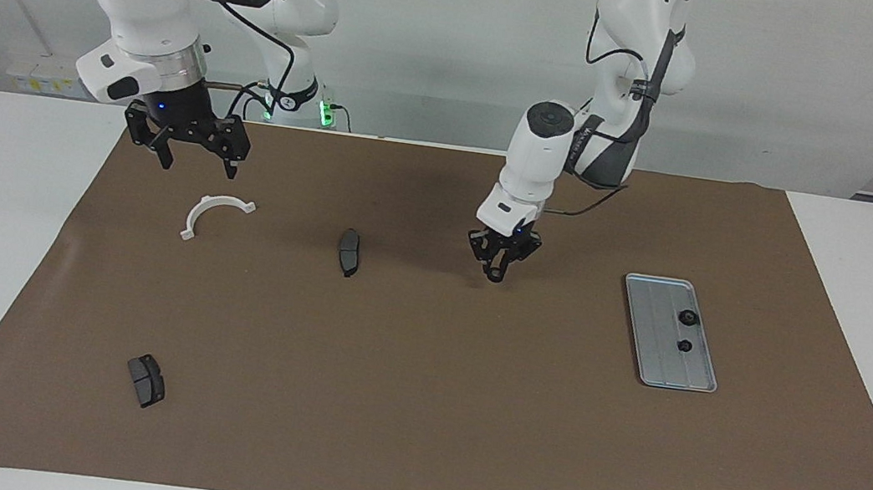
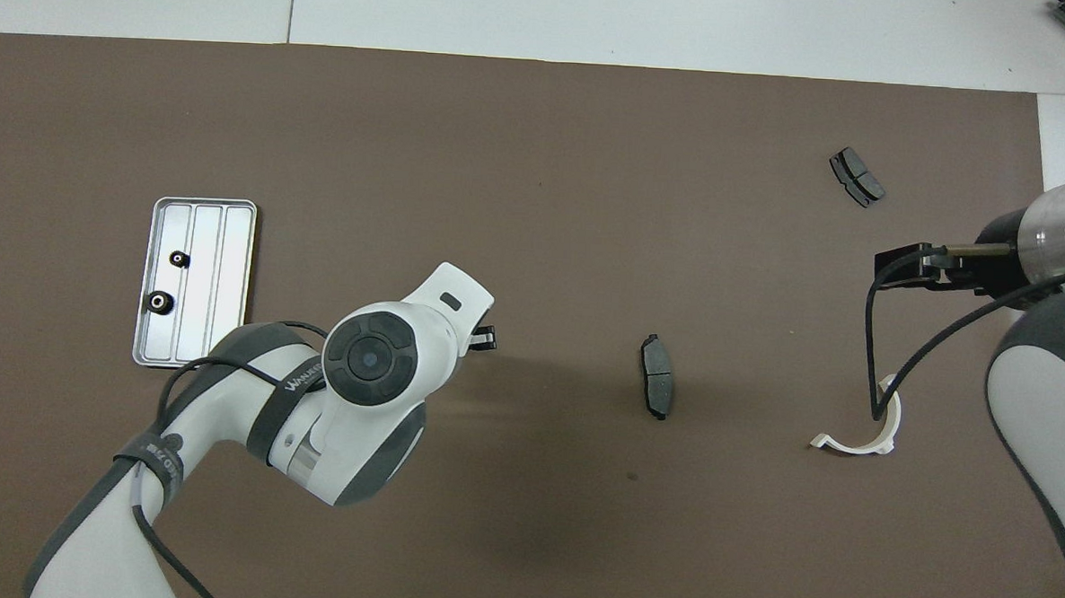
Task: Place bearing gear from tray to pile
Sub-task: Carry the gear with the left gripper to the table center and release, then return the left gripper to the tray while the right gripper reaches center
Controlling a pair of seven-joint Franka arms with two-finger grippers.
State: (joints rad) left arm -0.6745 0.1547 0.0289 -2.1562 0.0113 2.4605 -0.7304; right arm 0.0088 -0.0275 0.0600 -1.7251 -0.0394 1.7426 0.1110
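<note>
My left gripper (image 1: pixel 495 273) (image 2: pixel 487 337) hangs over the bare brown mat, between the tray and the pile. Its fingertips are shut on a small dark bearing gear that barely shows. The silver ribbed tray (image 1: pixel 646 367) (image 2: pixel 230 232) lies toward the left arm's end and carries two more black gears (image 1: pixel 688 318) (image 2: pixel 160 301). The pile is a white half-ring bracket (image 1: pixel 211 204) (image 2: pixel 888 430) and two dark brake pads (image 1: pixel 349 252) (image 2: pixel 657 377), (image 1: pixel 146 380) (image 2: pixel 858 177). My right gripper (image 1: pixel 186 155) (image 2: pixel 900 265) waits open above the mat beside the bracket.
A brown mat (image 1: pixel 415 411) covers most of the white table. The right arm's cable (image 2: pixel 881 350) hangs over the bracket in the overhead view. The pile's parts lie well apart from one another.
</note>
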